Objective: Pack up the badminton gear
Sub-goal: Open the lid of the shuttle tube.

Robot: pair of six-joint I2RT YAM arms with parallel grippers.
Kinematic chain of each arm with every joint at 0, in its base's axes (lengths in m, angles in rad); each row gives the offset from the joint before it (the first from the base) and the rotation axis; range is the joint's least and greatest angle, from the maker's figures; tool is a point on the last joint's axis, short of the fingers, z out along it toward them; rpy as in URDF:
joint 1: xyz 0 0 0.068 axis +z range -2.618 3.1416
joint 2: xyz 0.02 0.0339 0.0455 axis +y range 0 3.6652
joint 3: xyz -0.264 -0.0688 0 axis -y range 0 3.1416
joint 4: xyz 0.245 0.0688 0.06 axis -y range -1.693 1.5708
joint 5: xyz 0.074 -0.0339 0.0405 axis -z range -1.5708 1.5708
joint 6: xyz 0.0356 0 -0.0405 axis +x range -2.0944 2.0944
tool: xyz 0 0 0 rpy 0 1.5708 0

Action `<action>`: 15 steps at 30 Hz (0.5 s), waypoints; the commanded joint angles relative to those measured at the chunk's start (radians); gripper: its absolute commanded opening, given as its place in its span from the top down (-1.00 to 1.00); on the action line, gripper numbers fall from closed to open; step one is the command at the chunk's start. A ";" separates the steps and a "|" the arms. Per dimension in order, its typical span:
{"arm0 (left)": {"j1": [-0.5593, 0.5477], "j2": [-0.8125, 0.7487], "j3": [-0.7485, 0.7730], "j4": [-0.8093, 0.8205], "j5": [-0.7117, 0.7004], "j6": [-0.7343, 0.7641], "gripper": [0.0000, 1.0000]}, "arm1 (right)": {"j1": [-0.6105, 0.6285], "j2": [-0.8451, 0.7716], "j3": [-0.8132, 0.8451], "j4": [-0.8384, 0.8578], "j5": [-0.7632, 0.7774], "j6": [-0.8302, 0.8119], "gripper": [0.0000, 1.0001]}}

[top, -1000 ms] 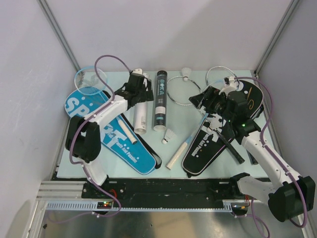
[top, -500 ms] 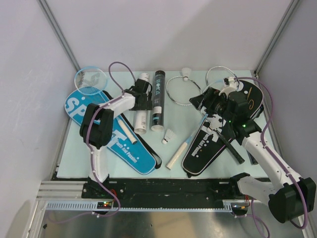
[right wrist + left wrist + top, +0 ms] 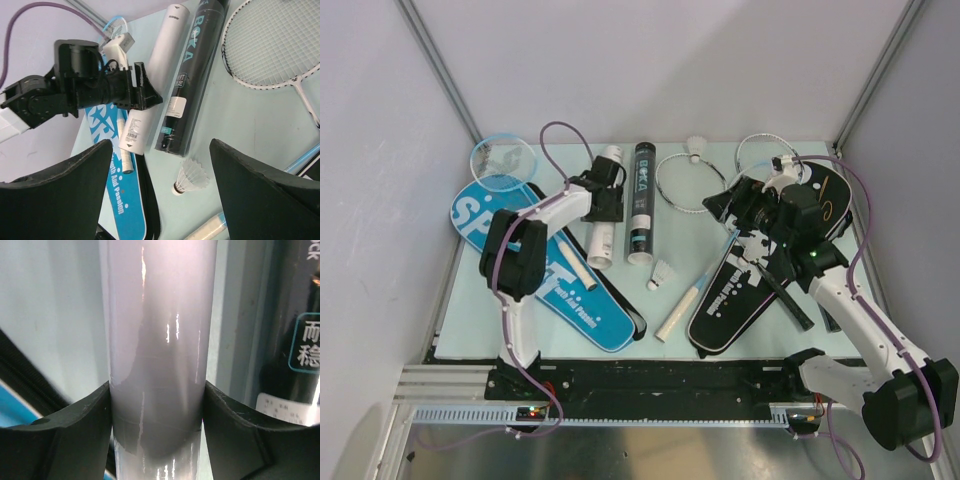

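A white tube (image 3: 603, 218) lies on the pale table beside a black tube (image 3: 641, 205). My left gripper (image 3: 606, 194) is down over the white tube's upper half. In the left wrist view both fingers (image 3: 75, 425) press the sides of the white tube (image 3: 157, 330), with the black tube (image 3: 295, 315) to the right. My right gripper (image 3: 730, 202) hovers open above the table, and its view looks down on a shuttlecock (image 3: 191, 177), the white tube (image 3: 155, 75) and the black tube (image 3: 192, 85). A silver racket head (image 3: 690, 183) lies between the arms.
A blue cover (image 3: 570, 290) with a light blue racket (image 3: 503, 160) on it lies at the left. A black cover (image 3: 740, 295) lies under my right arm. A shuttlecock (image 3: 662, 274), a white-handled racket (image 3: 678, 313) and a far shuttlecock (image 3: 697, 148) lie around.
My left arm has swung in and come down over the white tube, and its jaws have closed in against the tube. The right arm has stayed still.
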 commanded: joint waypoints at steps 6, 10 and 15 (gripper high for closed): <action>0.004 -0.363 -0.015 0.014 0.045 0.128 0.03 | -0.003 -0.042 0.003 0.007 -0.049 -0.029 -0.66; 0.004 -0.500 -0.081 0.013 0.214 0.232 0.06 | -0.006 -0.038 0.002 0.014 -0.097 -0.066 -0.66; -0.004 -0.700 -0.218 0.014 0.448 0.357 0.08 | -0.017 -0.055 0.003 0.041 -0.226 -0.133 -0.64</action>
